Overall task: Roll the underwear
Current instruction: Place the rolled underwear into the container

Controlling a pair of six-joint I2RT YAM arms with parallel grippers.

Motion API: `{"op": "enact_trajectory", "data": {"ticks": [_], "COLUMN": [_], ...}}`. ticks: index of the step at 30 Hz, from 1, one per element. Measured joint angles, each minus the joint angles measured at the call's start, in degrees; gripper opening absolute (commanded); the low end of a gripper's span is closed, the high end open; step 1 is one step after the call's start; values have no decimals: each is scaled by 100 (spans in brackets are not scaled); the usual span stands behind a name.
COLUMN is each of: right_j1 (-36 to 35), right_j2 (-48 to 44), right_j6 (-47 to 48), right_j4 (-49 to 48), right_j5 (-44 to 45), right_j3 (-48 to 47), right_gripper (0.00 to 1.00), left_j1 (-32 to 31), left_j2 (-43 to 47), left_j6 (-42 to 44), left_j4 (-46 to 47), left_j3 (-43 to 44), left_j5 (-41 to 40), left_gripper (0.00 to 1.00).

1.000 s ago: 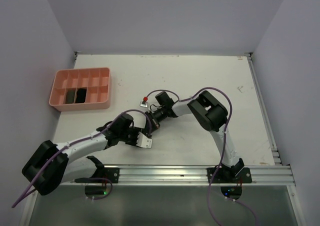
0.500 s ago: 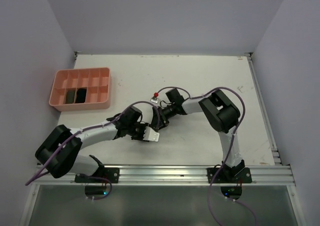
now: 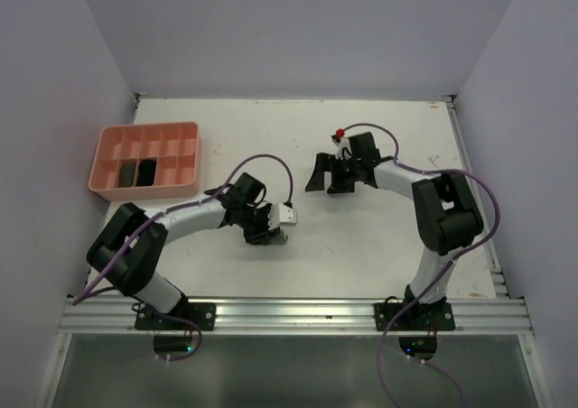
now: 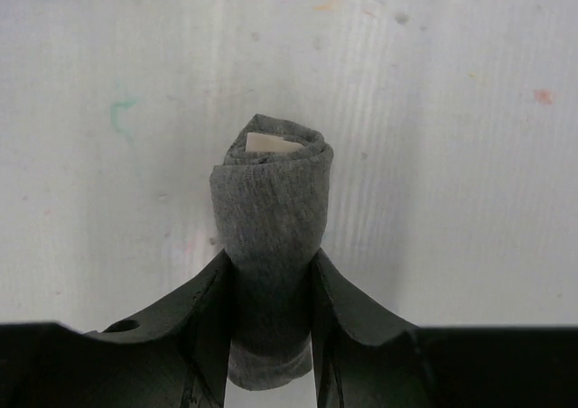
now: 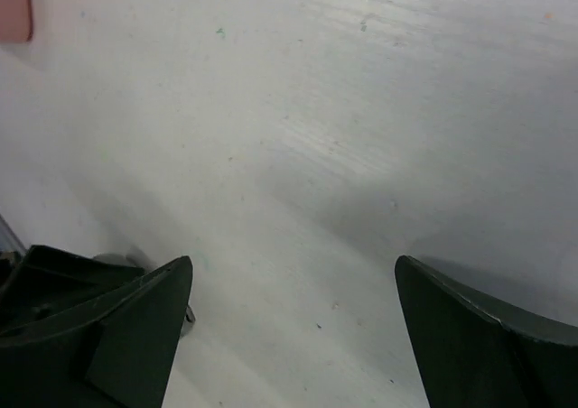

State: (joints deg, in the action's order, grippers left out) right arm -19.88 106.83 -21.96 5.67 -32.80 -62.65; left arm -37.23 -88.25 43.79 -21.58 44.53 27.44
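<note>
A short grey roll of underwear (image 4: 271, 214) with a cream label at its far end stands out between my left fingers. My left gripper (image 4: 271, 265) is shut on the roll's near half, just above the white table. In the top view this gripper (image 3: 269, 231) is at the table's middle, left of centre, and hides most of the roll. My right gripper (image 3: 318, 175) hangs open further back and to the right, apart from the roll. Its wrist view shows the right gripper (image 5: 293, 277) with only bare table between the wide-spread fingers.
A pink compartment tray (image 3: 185, 137) sits at the back left, with two dark rolled pieces (image 3: 135, 171) in its front compartments. Its corner (image 5: 13, 6) shows in the right wrist view. Walls close off the left, back and right; a metal rail (image 3: 298, 313) runs along the near edge.
My right gripper has opened, let go at the roll and drawn away to the back right. My left gripper has carried the roll a little right and further back.
</note>
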Motion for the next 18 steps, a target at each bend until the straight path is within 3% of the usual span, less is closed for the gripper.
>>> {"op": "enact_trajectory", "data": {"ticks": [5,11,18], "right_j1": [136,236,291], "right_j2": [-380,-588,-588], "right_j6": [92,240,444], "right_j4": [424,697,992], "right_j5": [737,975,981], "right_j3": [105,166,166], "right_gripper": [99,99,99], "left_j1": [590,951,1816], "left_j2": [-144,-142,-463], "left_j6": [-1615,-3200,-4291], "left_j4": [-74,-59,-321], "left_j3": [501,1300,3123], "left_j5": [-186,-1049,-1919], "left_gripper": [0,0,0]}}
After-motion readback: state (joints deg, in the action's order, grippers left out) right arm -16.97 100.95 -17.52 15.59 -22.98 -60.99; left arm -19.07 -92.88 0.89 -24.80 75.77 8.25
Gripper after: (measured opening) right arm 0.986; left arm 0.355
